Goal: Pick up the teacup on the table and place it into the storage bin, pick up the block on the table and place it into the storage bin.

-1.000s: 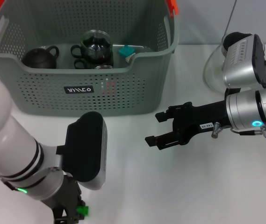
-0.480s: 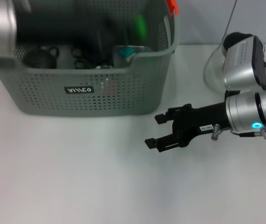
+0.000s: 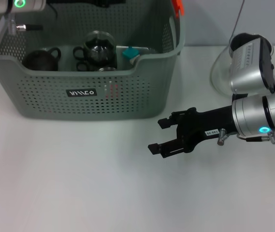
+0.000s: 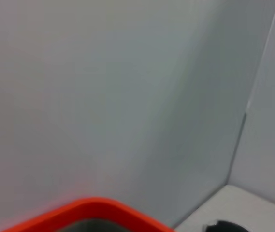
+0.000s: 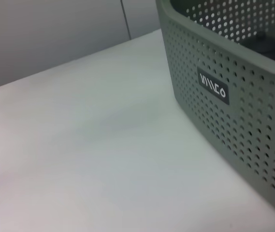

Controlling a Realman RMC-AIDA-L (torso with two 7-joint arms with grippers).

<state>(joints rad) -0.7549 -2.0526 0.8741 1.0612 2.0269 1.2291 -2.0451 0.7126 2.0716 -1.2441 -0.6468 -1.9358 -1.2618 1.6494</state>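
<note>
The storage bin (image 3: pixel 127 99) stands at the back left of the table, and its perforated wall and black label (image 5: pixel 213 86) show at the right of the right wrist view. A dark teacup (image 3: pixel 40 59) rests inside it at the left. The block is out of view. My left gripper (image 3: pixel 86 2) shows only as a black strip at the picture's top edge, above the bin's far side. The left wrist view holds the wall and an orange handle clip (image 4: pixel 89 212). My right gripper (image 3: pixel 157 136) hovers open and empty over the table, to the right of the bin's front corner.
Inside the bin, beside the teacup, are a glass teapot (image 3: pixel 100 46), a small black cup (image 3: pixel 81 60) and a teal item (image 3: pixel 130 52). A round translucent stand (image 3: pixel 220 72) sits at the back right behind my right arm. A grey wall rises behind the bin.
My left arm swung from the table's front left, where it held a green block, up over the back of the bin. The block no longer shows. The right arm barely shifted.
</note>
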